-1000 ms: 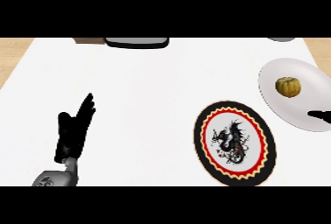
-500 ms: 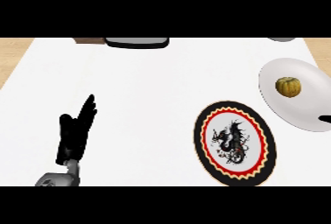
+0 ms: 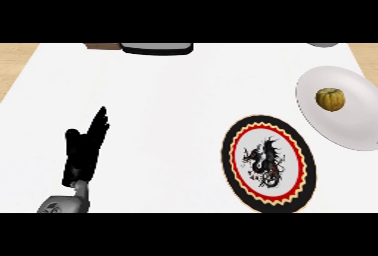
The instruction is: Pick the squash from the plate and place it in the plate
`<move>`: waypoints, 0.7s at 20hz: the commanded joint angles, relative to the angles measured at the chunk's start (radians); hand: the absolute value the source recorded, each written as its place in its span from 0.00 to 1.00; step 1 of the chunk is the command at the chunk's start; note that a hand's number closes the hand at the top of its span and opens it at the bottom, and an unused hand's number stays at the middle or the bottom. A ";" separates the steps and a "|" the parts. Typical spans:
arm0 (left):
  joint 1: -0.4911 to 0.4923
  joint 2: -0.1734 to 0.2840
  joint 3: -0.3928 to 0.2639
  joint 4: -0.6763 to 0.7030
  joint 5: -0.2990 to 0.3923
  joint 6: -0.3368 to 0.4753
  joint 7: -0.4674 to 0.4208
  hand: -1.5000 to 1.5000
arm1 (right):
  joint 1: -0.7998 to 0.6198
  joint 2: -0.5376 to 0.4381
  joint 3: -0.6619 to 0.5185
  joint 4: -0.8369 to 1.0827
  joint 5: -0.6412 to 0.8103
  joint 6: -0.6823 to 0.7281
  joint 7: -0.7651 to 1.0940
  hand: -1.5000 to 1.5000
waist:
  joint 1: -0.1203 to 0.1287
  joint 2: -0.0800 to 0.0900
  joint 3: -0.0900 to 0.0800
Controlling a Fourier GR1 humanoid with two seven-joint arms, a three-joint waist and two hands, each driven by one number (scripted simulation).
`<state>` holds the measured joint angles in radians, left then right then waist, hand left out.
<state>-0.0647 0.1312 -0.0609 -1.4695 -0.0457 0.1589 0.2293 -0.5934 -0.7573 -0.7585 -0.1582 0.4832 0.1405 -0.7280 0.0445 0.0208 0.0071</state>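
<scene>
Yellow-green squash (image 3: 331, 99) upright on white plate (image 3: 347, 127), dragon-patterned plate (image 3: 240, 150) beside

The flat white surface (image 3: 184, 100) carries a plain white round plate (image 3: 347, 127) at its right edge and, beside it and apart, a round black-rimmed plate with red-and-yellow border and dark dragon figure (image 3: 268, 164). A dark object (image 3: 156, 48) sits at the far edge.

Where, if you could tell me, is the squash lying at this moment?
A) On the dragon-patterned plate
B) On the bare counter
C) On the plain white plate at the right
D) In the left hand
C: the squash sits on the plain white plate at the right, while the dragon-patterned plate holds nothing and the left hand rests open, apart from both.
</scene>
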 commanded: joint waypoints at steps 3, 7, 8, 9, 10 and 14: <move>0.032 0.017 0.018 0.013 0.006 -0.018 -0.056 0.50 | 0.050 0.010 -0.023 0.004 -0.024 -0.037 -0.049 0.00 | 0.005 0.002 0.001; -0.035 0.003 0.002 0.010 -0.011 -0.003 0.012 0.50 | 0.043 -0.041 -0.037 0.008 -0.037 -0.040 0.002 0.00 | 0.000 0.001 0.001; -0.017 -0.031 -0.012 0.038 -0.027 0.024 -0.023 0.50 | 0.071 -0.024 -0.044 0.004 -0.043 -0.067 -0.037 0.00 | -0.002 0.003 0.001; -0.018 -0.019 -0.019 -0.010 -0.016 0.006 0.026 0.50 | 0.055 -0.061 -0.052 0.013 -0.049 -0.040 0.005 0.00 | 0.007 0.003 0.003; 0.003 -0.015 -0.015 -0.002 -0.021 0.008 0.004 0.50 | 0.046 -0.076 -0.050 0.012 -0.050 -0.025 0.024 0.00 | 0.003 0.000 0.001; -0.002 -0.030 -0.025 -0.014 -0.038 0.031 0.019 0.50 | 0.076 -0.050 -0.053 0.007 -0.053 -0.068 -0.012 0.00 | 0.004 0.001 0.003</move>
<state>-0.0696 0.1172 -0.0688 -1.4746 -0.0614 0.1683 0.2351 -0.5292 -0.7970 -0.8076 -0.1493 0.4344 0.0829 -0.7389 0.0485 0.0222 0.0093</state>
